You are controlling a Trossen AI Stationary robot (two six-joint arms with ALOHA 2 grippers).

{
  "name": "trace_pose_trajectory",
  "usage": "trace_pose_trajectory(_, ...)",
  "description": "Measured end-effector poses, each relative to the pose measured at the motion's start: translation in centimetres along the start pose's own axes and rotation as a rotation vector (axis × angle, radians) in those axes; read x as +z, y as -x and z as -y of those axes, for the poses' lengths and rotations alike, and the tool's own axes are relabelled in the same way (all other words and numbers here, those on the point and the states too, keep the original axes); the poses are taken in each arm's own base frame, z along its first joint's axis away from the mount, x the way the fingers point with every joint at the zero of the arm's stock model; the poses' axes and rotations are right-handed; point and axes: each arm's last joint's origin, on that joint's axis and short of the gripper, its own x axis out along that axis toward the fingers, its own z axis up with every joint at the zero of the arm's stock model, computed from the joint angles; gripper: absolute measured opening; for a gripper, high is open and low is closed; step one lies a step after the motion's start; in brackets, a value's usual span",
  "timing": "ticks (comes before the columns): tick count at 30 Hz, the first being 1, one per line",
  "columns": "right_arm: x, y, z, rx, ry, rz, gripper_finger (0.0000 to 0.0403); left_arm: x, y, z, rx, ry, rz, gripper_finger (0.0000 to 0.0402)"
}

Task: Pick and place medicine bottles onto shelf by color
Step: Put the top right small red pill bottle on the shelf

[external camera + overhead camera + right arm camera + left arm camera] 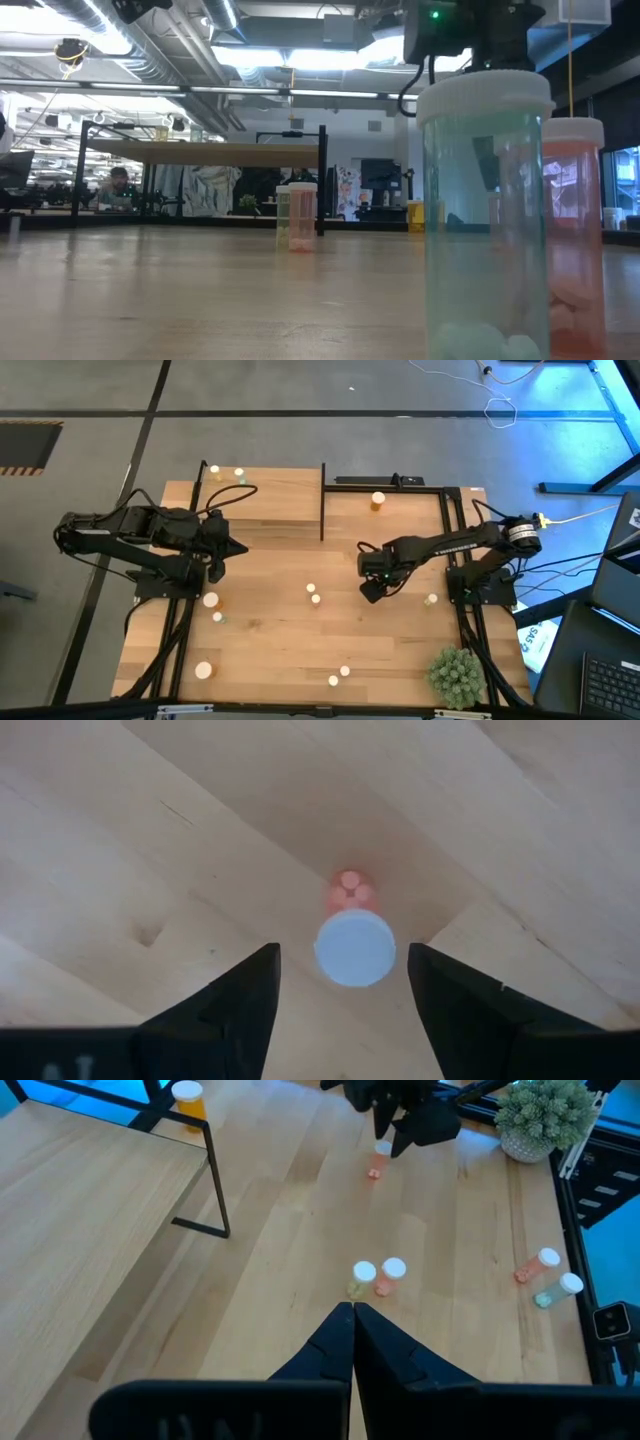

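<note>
My right gripper (372, 588) (342, 950) is open and points down over a reddish medicine bottle (354, 948) with a white cap. The bottle stands upright on the table, and the fingers stand on either side of it without touching. My left gripper (238, 550) (353, 1312) is shut and empty at the table's left, near the light wooden shelf (260, 500). Two small bottles (214, 470) stand at the shelf's far left. An orange bottle (377, 501) stands to the right of the shelf's black post. Several more bottles are scattered over the table.
A pair of bottles (313, 594) stands mid-table, and it also shows in the left wrist view (378, 1275). Others stand at the left (210, 600), near left (203, 671), near edge (339, 676) and right (431, 599). A spiky green plant (458, 675) sits at the near right corner.
</note>
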Motion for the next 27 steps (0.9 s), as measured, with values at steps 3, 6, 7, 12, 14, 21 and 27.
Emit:
trace_pose_trajectory(3, 0.2, -0.7, -0.1, -0.021, 0.002, -0.011, 0.0222, 0.0, 0.0, 0.0, 0.0, 0.0, 0.0, 0.0)
trace_pose_trajectory(6, 0.3, -1.1, -0.2, -0.039, 0.001, -0.011, 0.0222, 0.0, 0.0, 0.0, 0.0, 0.0, -0.001, 0.0)
trace_pose_trajectory(7, 0.3, -1.2, -0.2, -0.042, 0.001, -0.013, 0.0222, 0.0, 0.0, 0.0, 0.0, 0.0, 0.0, 0.0)
trace_pose_trajectory(12, 0.4, -1.5, -0.3, -0.047, 0.001, -0.019, 0.0214, 0.0, 0.0, 0.0, 0.0, 0.0, 0.0, 0.0)
trace_pose_trajectory(14, 0.4, -1.5, -0.3, -0.046, 0.0, -0.02, 0.0201, 0.0, 0.0, 0.0, 0.0, 0.0, 0.0, 0.0)
trace_pose_trajectory(21, 0.4, -1.5, -0.3, -0.046, 0.002, -0.02, 0.0135, 0.0, 0.0, 0.0, 0.0, 0.0, 0.0, 0.0)
trace_pose_trajectory(27, 0.3, -1.5, -0.3, -0.035, 0.003, -0.034, 0.0117, 0.0, 0.0, 0.0, 0.0, -0.002, 0.0, 0.0)
